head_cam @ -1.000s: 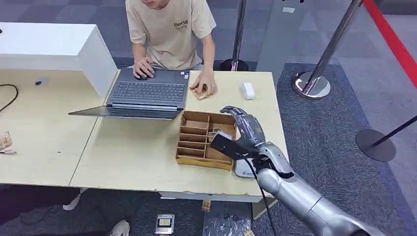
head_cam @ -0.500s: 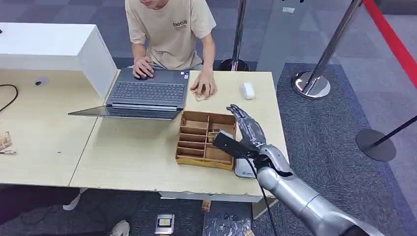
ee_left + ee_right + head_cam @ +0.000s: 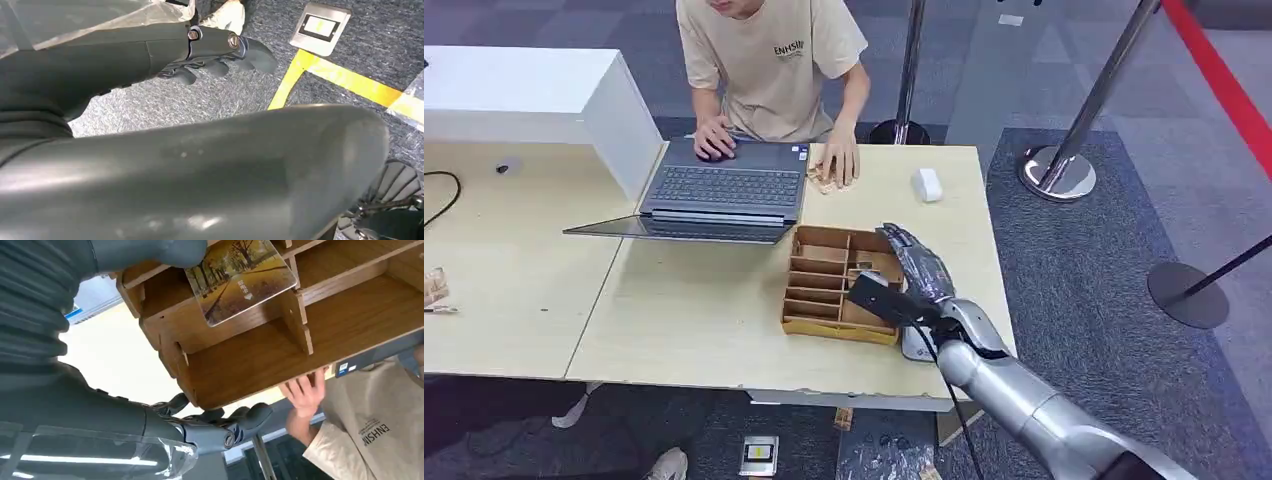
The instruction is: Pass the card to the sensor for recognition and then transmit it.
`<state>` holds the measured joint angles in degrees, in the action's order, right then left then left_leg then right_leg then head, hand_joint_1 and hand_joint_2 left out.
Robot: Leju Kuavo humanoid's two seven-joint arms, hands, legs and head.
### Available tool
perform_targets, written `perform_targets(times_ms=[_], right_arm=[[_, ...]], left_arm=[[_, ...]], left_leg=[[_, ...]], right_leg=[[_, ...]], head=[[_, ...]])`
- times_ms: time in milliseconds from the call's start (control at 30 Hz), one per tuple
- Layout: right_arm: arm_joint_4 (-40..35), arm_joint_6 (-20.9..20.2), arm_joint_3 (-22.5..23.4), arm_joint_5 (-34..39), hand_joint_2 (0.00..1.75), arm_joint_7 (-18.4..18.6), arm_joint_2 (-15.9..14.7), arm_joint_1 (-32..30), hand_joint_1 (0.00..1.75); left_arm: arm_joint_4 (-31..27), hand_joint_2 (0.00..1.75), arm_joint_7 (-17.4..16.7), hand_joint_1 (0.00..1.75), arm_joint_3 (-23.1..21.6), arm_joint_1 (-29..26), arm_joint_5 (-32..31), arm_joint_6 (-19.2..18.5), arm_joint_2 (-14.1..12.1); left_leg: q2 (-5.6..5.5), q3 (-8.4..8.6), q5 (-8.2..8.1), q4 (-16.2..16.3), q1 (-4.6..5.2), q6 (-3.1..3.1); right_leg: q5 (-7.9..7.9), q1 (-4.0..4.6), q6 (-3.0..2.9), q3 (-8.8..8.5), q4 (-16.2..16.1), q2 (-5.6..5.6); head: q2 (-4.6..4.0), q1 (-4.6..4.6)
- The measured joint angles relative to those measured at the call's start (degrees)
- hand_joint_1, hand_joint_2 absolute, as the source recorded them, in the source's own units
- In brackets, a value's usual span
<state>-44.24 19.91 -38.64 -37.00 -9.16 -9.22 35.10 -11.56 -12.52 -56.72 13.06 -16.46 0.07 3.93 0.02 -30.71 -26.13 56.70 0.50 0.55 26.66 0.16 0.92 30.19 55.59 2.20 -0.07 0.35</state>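
While nothing looks scanned or handed over yet, I'd say this is right at the start: the glossy card printed with golden autumn trees (image 3: 240, 277) sits in a compartment of the brown wooden divided tray (image 3: 839, 285), which stands on the pale wood tabletop (image 3: 714, 320) near its right end, close to the front edge. Just beside the tray, at the tabletop's front right corner, there's a flat white-and-blue pad (image 3: 914, 345) that's probably the sensor, mostly tucked under the arm, so I can't say much about it. So going by that, the pick, the pass over the sensor and the hand-off are all still left. The right hand (image 3: 914, 265) hangs over the tray's right-hand compartments, arm coming up from the lower right, fingers stretched forward toward the far edge. From the right wrist view the thumb (image 3: 150, 252) is right at the card's edge with the fingers (image 3: 225, 427) reaching along the tray's outer side, but whether it's touching or actually pinching the card, can't tell. The left hand (image 3: 215, 50) hangs down by the carpet, fingers held open, holding nothing. A person in a beige T-shirt (image 3: 769, 65) sits at the far edge, one hand on a grey open laptop (image 3: 724, 190), the other resting on the tabletop.
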Motion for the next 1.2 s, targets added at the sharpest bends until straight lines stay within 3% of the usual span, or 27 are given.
perform_targets(times_ms=[167, 367, 733, 800, 867, 1200], right_arm=[[1.1, 0.2, -0.2, 0.2, 1.75, -0.3, 0.5, 0.7, 0.68], [2.4, 0.5, -0.2, 0.4, 1.75, -0.7, 1.1, 1.4, 0.8], [4.1, 1.0, -0.2, 0.8, 1.75, -0.9, 1.5, 2.5, 0.75], [4.3, 1.1, -0.2, 0.9, 1.75, -1.0, 1.6, 2.5, 0.68], [4.5, 1.2, -0.2, 0.9, 1.75, -1.0, 1.7, 2.5, 0.03], [5.2, 2.8, -0.4, 0.3, 1.75, -0.8, 1.9, 2.2, 0.0]], left_arm=[[0.0, 0.0, 0.0, 0.0, 0.0, 0.0, 0.0, -0.1, 0.0], [0.0, 0.0, 0.1, 0.0, 0.0, 0.0, 0.0, -0.1, 0.0], [0.0, 0.0, 0.7, 0.0, 0.0, 0.0, -0.1, -0.1, 0.0], [0.0, 0.0, 0.7, 0.0, 0.0, 0.0, -0.2, -0.1, 0.0], [0.0, 0.0, 0.7, 0.0, 0.0, 0.0, -0.2, -0.1, 0.0], [0.0, 0.0, 0.8, 0.0, 0.1, -0.1, -0.2, -0.1, 0.0]], left_leg=[[0.01, 0.02, 0.0, 0.0, 0.0, 0.0], [0.01, 0.05, 0.0, 0.0, -0.01, 0.0], [0.02, 0.11, 0.01, 0.0, -0.01, 0.0], [0.02, 0.12, 0.01, 0.0, -0.01, 0.0], [0.03, 0.14, 0.01, 0.0, -0.01, 0.0], [0.01, 0.13, 0.02, 0.0, 0.0, -0.01]], right_leg=[[0.0, 0.0, 0.0, 0.0, 0.0, -0.01], [0.0, 0.01, 0.0, -0.02, 0.0, -0.01], [-0.01, 0.01, 0.0, -0.07, 0.0, -0.02], [-0.01, 0.01, 0.0, -0.08, 0.0, -0.02], [-0.01, 0.01, -0.01, -0.1, 0.0, -0.02], [-0.01, 0.0, 0.0, -0.1, 0.0, -0.01]], head=[[0.0, 0.0], [0.0, 0.02], [0.0, 0.02], [0.0, 0.02], [0.0, 0.02], [0.0, 0.0]])
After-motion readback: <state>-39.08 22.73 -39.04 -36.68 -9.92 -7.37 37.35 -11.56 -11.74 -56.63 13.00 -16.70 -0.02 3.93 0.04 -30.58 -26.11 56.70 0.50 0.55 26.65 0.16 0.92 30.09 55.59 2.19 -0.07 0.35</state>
